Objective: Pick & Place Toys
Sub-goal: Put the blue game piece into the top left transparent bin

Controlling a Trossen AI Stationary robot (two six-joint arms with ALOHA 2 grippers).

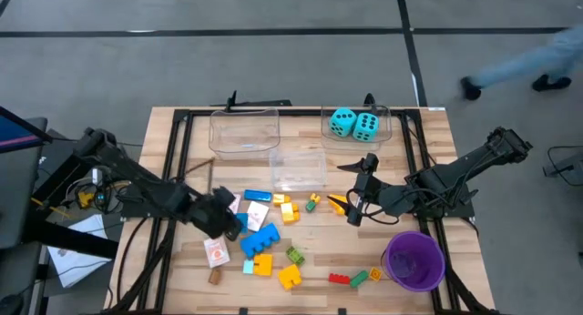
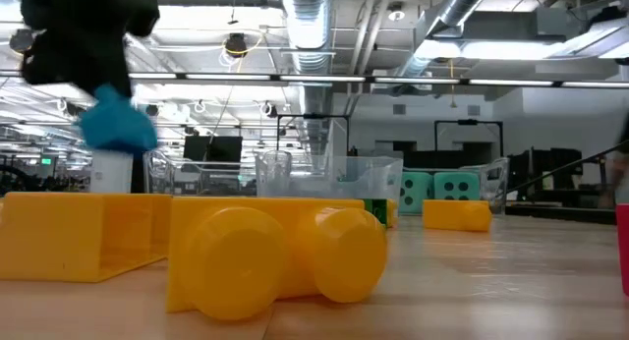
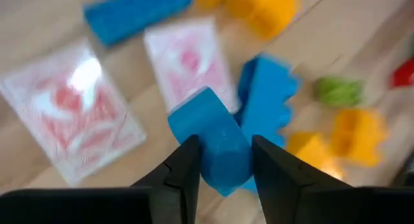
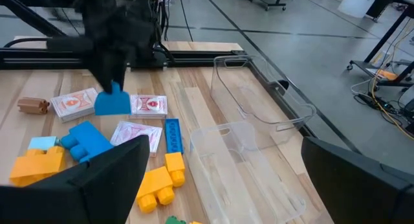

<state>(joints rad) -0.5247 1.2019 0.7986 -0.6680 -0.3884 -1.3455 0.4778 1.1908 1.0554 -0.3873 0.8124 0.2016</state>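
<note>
My left gripper (image 1: 228,222) hangs over the table's left-middle, shut on a small blue brick (image 3: 217,143), which also shows in the low view (image 2: 118,124) and the right wrist view (image 4: 111,101). Below it lie red-and-white card packs (image 3: 71,114), a larger blue brick (image 3: 268,101) and yellow bricks (image 1: 290,277). More small bricks are scattered over the table's middle and near side. Two turquoise dice (image 1: 355,124) sit in the far right clear bin. My right gripper (image 1: 353,206) hovers right of centre, open and holding nothing. My left gripper pinches the small blue brick by two opposite sides (image 3: 206,160) between its two fingers (image 3: 187,169). The fingers slant down from the table's left. The brick sticks out beyond the fingertips and hangs clear of the table, above the card packs.
Two clear bins without toys stand at the far left (image 1: 244,131) and centre (image 1: 298,167). A purple cup (image 1: 414,260) stands near the right front. A small brown piece (image 1: 215,277) lies at the left front. A person walks on the floor beyond the table (image 1: 519,69).
</note>
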